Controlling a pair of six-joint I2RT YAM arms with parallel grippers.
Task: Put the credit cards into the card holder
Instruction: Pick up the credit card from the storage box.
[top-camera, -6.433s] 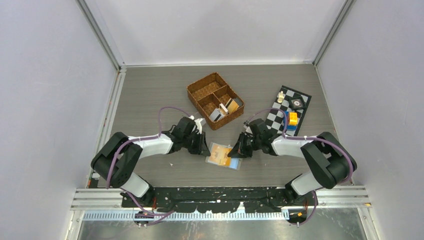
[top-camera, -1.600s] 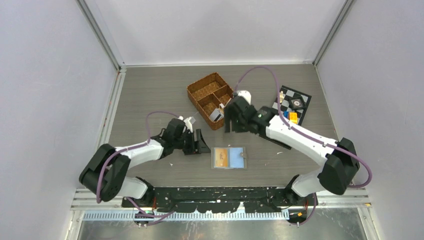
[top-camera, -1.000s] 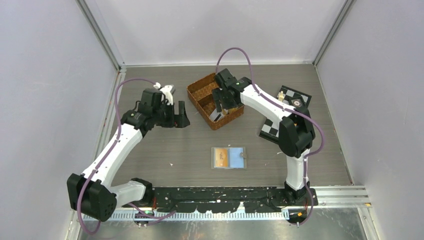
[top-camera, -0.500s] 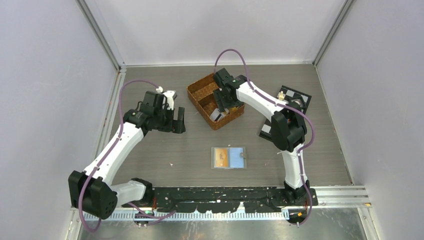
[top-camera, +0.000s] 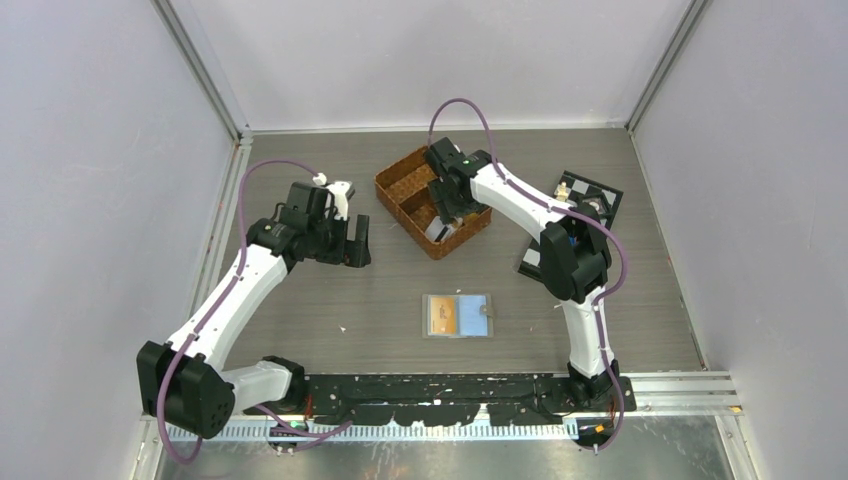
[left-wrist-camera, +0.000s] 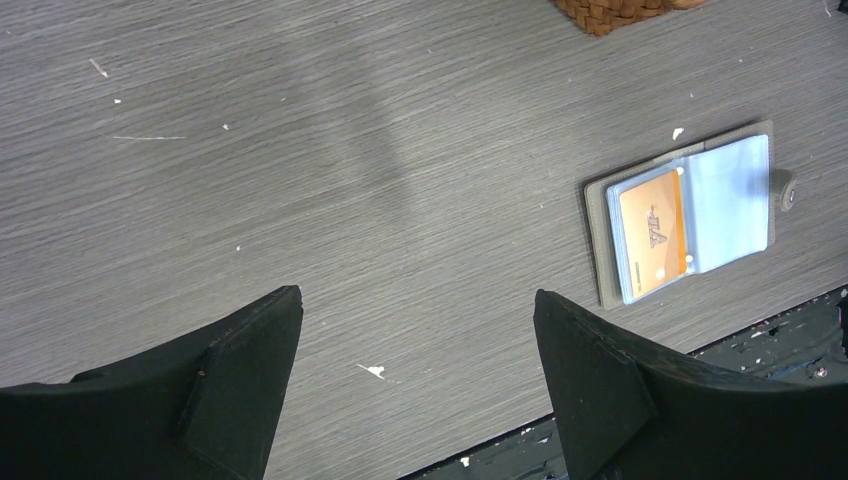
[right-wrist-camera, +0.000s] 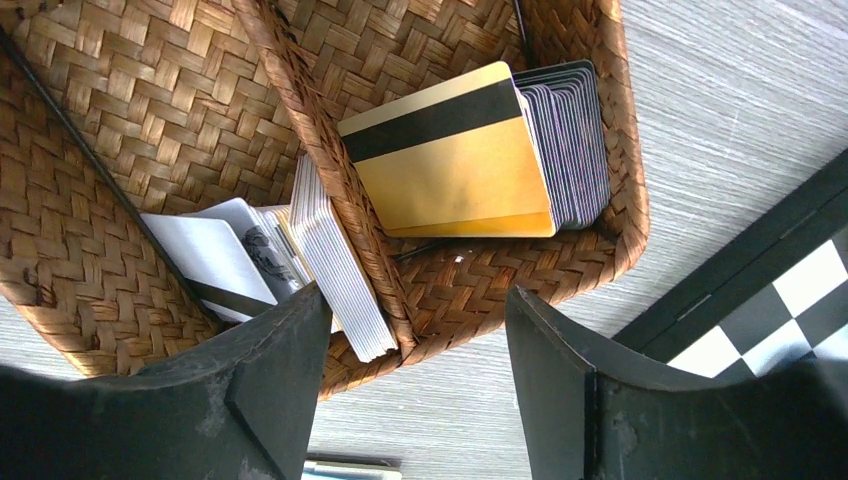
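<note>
Nearest the arm bases, in the lower middle of the overhead view, we see the card holder (top-camera: 458, 316) lying open and flat on the grey surface (top-camera: 300, 300), with its snap tab toward the right of the frame. An orange card (top-camera: 440, 317) sits in its left clear sleeve, and the right sleeve shows only pale blue. A little farther back and left of centre, the left claw (top-camera: 355, 243) hangs over bare surface, well apart from the card holder. In its wrist view the jaws are spread wide and released, with nothing between them. Farther still, just above the centre of the overhead frame, stands the brown woven basket (top-camera: 400, 172), and the right claw (top-camera: 447, 208) hangs over its right-hand compartments. From that wrist we see the right claw (right-wrist-camera: 415, 295) released too, with nothing held. Beneath it the credit cards (right-wrist-camera: 450, 160) stand on edge in the basket. A gold one with a dark stripe fronts a stack in one compartment, and white ones (right-wrist-camera: 340, 270) fill the next compartment across the woven divider. A checkered board (right-wrist-camera: 790, 300) shows at the lower right of that view, near the basket.
</note>
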